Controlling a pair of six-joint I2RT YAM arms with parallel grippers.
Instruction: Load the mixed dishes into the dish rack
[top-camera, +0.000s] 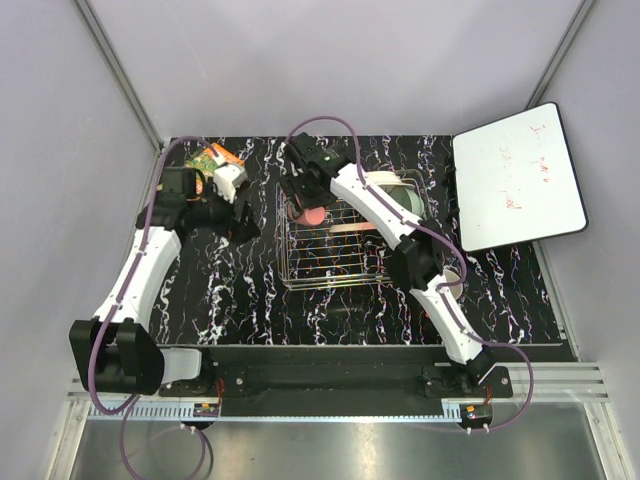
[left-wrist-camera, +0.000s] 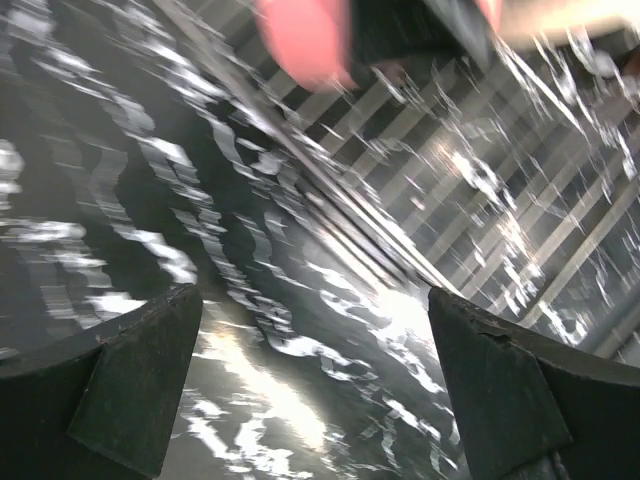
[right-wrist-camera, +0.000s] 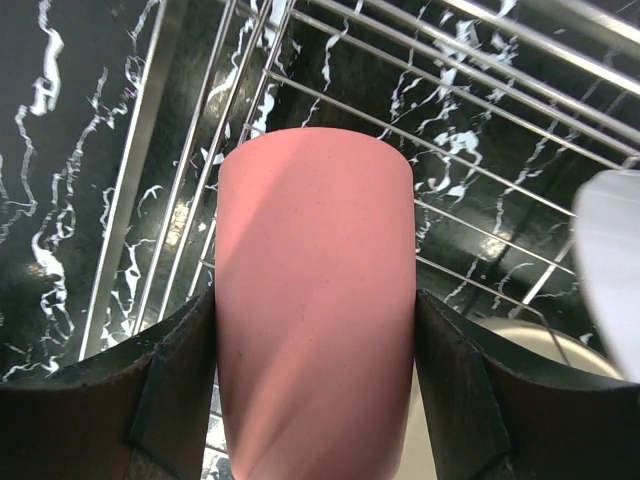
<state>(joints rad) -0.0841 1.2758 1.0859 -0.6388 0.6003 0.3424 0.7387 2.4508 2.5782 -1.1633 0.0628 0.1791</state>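
My right gripper is shut on the pink tumbler and holds it over the far left part of the wire dish rack. In the right wrist view the tumbler sits between both fingers above the rack's wires. A white plate's edge and a cream dish show at its right. A pale round dish lies at the rack's far right, partly under the right arm. My left gripper is open and empty just left of the rack. Its blurred view shows the tumbler and the rack.
An orange-green snack packet lies at the far left, behind the left arm. A white board leans over the table's far right corner. A cream round dish shows partly under the right forearm, right of the rack.
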